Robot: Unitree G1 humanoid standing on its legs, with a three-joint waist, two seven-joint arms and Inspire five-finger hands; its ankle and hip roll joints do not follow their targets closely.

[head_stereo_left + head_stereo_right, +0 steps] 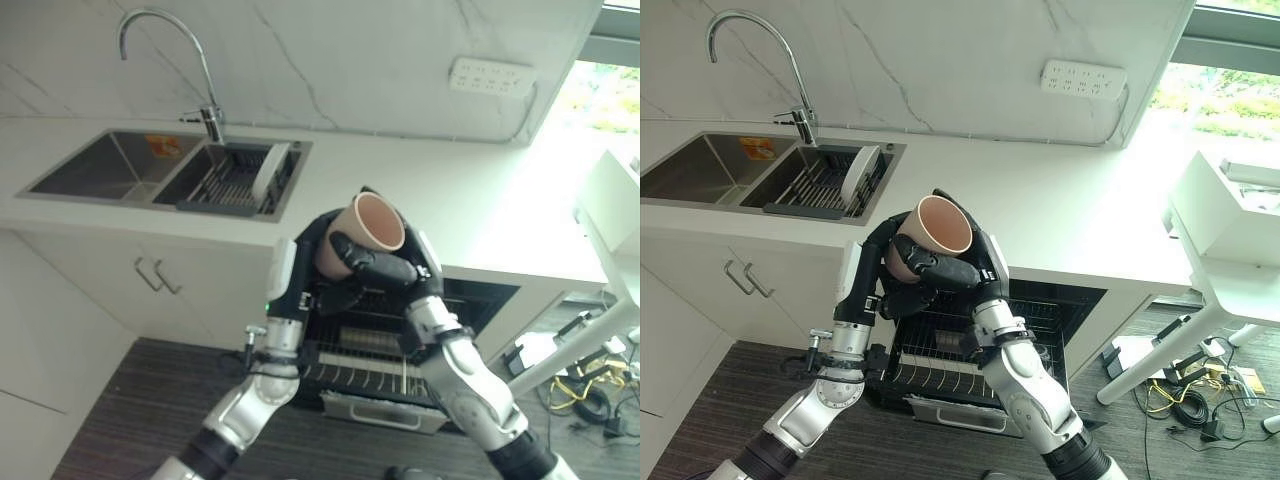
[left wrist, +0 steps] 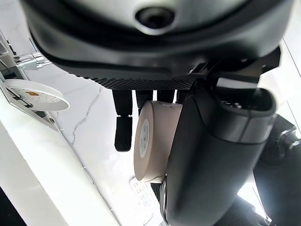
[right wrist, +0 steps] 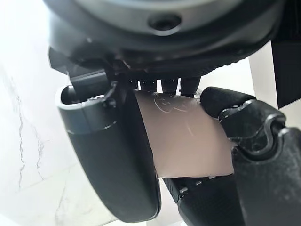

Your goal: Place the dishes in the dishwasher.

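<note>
A beige cup (image 1: 366, 228) with a pinkish inside is held in the air, tilted, its mouth facing up and to the right. It hangs in front of the counter edge, above the open dishwasher (image 1: 352, 362). My left hand (image 1: 305, 268) wraps the cup's base from the left. My right hand (image 1: 388, 268) has its fingers (image 1: 362, 258) curled across the cup's side. In the left wrist view the cup (image 2: 153, 141) sits between fingers (image 2: 123, 129) and thumb (image 2: 211, 160). In the right wrist view the cup (image 3: 186, 139) lies against the thumb (image 3: 113, 155).
The dishwasher's wire rack (image 1: 940, 362) is pulled out over the dark floor. A double sink (image 1: 100, 165) with a tall faucet (image 1: 211, 118) lies at the left; its right basin holds a dark rack with a white plate (image 1: 268, 175). A white table (image 1: 1230, 250) stands at the right.
</note>
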